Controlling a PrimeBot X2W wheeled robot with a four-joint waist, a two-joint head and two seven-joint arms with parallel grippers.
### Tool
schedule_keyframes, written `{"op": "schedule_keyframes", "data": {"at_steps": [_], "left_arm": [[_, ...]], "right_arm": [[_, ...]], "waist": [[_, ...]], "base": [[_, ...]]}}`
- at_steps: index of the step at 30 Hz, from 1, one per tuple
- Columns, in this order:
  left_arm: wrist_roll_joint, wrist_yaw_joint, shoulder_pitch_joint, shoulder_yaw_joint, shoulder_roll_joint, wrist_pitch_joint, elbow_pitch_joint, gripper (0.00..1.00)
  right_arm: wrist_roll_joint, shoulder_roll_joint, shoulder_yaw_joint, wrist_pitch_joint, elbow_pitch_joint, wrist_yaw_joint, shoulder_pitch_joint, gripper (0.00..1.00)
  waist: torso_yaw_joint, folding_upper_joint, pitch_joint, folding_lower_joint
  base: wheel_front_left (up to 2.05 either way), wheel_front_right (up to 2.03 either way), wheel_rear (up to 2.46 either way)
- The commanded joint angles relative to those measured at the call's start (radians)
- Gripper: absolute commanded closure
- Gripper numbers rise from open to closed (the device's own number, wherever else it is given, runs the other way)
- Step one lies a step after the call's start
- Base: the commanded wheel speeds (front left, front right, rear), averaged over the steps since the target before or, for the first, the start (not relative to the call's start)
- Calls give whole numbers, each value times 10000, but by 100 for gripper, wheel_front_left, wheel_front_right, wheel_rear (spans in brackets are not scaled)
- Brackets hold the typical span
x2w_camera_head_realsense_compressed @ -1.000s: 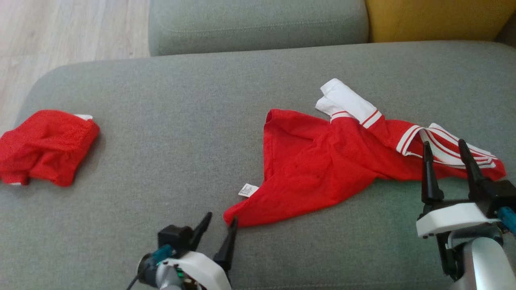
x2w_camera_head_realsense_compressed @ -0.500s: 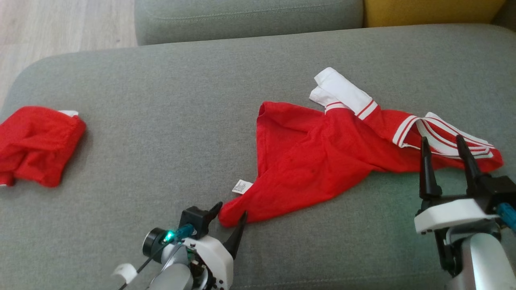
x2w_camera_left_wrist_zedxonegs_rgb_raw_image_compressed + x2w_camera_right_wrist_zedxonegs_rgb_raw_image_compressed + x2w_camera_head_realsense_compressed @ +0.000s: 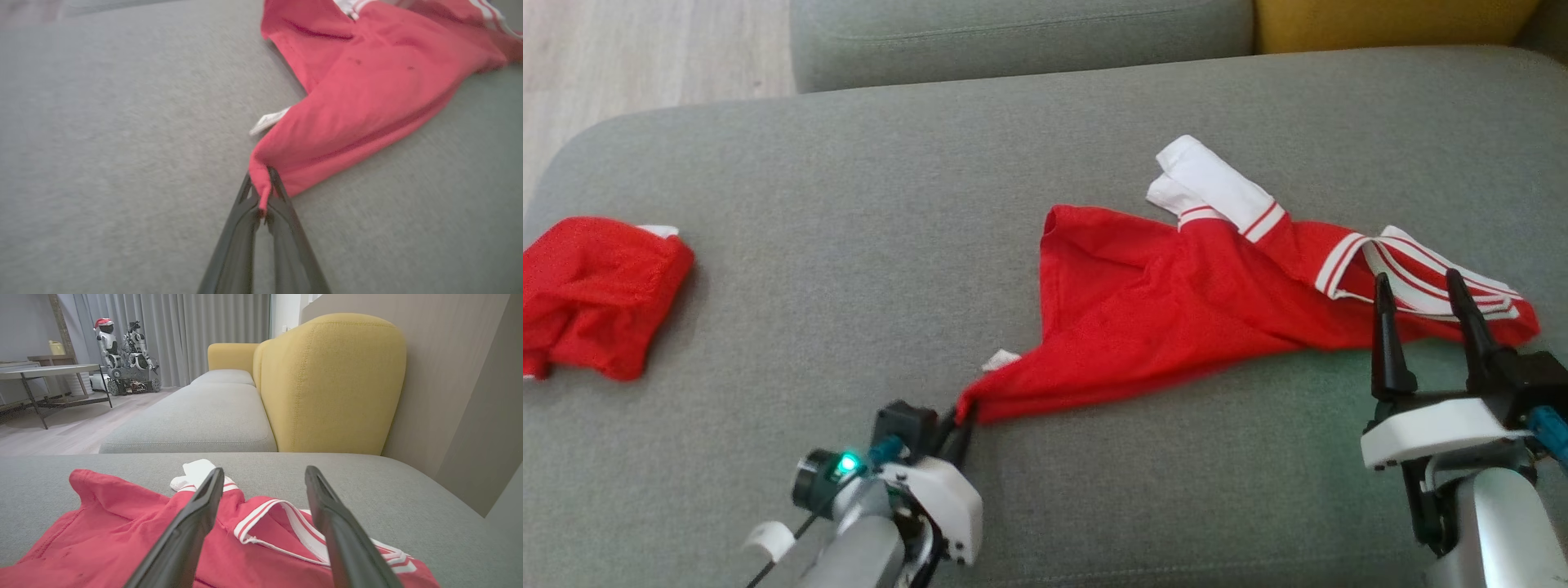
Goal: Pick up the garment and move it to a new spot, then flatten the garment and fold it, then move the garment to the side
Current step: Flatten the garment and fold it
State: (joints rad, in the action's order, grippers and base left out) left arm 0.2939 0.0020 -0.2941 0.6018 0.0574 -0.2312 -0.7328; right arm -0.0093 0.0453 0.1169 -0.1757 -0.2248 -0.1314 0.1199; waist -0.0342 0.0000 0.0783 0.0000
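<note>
The left gripper (image 3: pixel 960 418) is clenched on the near-left corner of the garment (image 3: pixel 1176 302), close to the middle of the front edge of the sofa seat (image 3: pixel 849 204). In the left wrist view the fingers (image 3: pixel 282 204) pinch a small red tip of cloth between them.

Note a second red bundle (image 3: pixel 596 294) at the left edge of the seat, well apart from the grip. Judge it to be no obstacle unless you carry the garment that way.

A white label (image 3: pixel 999 359) lies just beside the pinched corner.

From that corner, the garment's long axis runs away and to the right, toward the right edge of the seat. It ends in white, red-striped trim (image 3: pixel 1437 282). A white cuff (image 3: pixel 1217 188) projects toward the back edge. The cloth is creased and doubled over, not flat.

The right gripper (image 3: pixel 1415 276) is released, jaws wide, at the striped end. It is the nearer arm to that end. Whether its fingers touch the cloth cannot be told.

A yellow cushion (image 3: pixel 1388 20) stands beyond the back right corner, clear of the work.

The seat between the bundle and the garment offers the likely new spot.
</note>
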Motion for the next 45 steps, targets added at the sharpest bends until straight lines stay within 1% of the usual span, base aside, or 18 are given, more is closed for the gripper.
{"op": "schedule_keyframes", "data": {"at_steps": [1,5,8,10,12,13,15,18,20,25,28,32,33,35,38,45], "left_arm": [[66,224,-544,-456,156,-158,370,100],[-204,1015,-684,-899,329,-289,1120,100],[-684,1439,-639,-1172,512,-300,2402,100],[-956,1372,-386,-1100,610,-302,2980,100],[-1057,1141,-79,-903,633,-303,3091,100],[-1057,1141,-79,-903,633,-303,3091,100],[-985,922,150,-758,564,-304,2960,100],[-892,678,245,-548,415,-304,2632,100],[-790,554,190,-433,284,-304,2406,100],[-582,404,-201,-151,28,-305,2243,100],[-494,351,-468,125,-40,-305,2278,100],[-111,381,-740,577,-65,-305,2515,100],[145,499,-855,841,-67,-305,2655,100],[344,621,-975,1074,-69,-305,2740,100],[570,766,-1114,1335,-70,-306,2774,100],[805,969,-1403,1641,-71,-306,2844,100]], "right_arm": [[-58,49,-240,-30,286,7,527,0],[-112,49,-320,-12,278,7,601,0],[-105,49,-409,12,245,7,675,0],[-110,49,-520,67,193,7,737,0],[-144,49,-638,217,99,7,839,0],[-144,49,-638,217,99,7,839,0],[-269,49,-781,492,-61,7,1095,0],[-842,49,-1016,1154,-529,7,1789,0],[-871,101,-1083,1416,-912,7,2422,0],[-1475,1076,-1688,2160,-2541,7,4062,0],[-1384,1633,-2027,2658,-3733,7,5044,0],[-927,2095,-2459,3190,-5178,7,6197,0],[-722,2248,-2656,3365,-5748,7,6686,0],[-569,2337,-2824,3457,-6222,7,7107,0],[-439,2369,-3147,3553,-6856,7,7601,0],[-307,2312,-2954,3623,-8017,7,8436,0]], "waist": [[76,0,-22,0],[294,0,-104,0],[464,0,-159,0],[564,0,-181,0],[669,0,-161,0],[669,0,-161,0],[774,0,-81,0],[1001,0,137,0],[1203,0,317,0],[1828,0,896,0],[2251,0,1266,0],[2681,0,1674,0],[2829,0,1863,0],[2946,0,2032,0],[3054,0,2232,0],[3154,0,2634,0]], "base": [[0,0,0],[0,0,0],[0,0,0],[0,0,0],[0,0,0],[0,0,0],[0,0,0],[0,0,0],[0,0,0],[0,0,0],[0,0,0],[0,0,0],[0,0,0],[0,0,0],[0,0,0],[0,0,0]]}}
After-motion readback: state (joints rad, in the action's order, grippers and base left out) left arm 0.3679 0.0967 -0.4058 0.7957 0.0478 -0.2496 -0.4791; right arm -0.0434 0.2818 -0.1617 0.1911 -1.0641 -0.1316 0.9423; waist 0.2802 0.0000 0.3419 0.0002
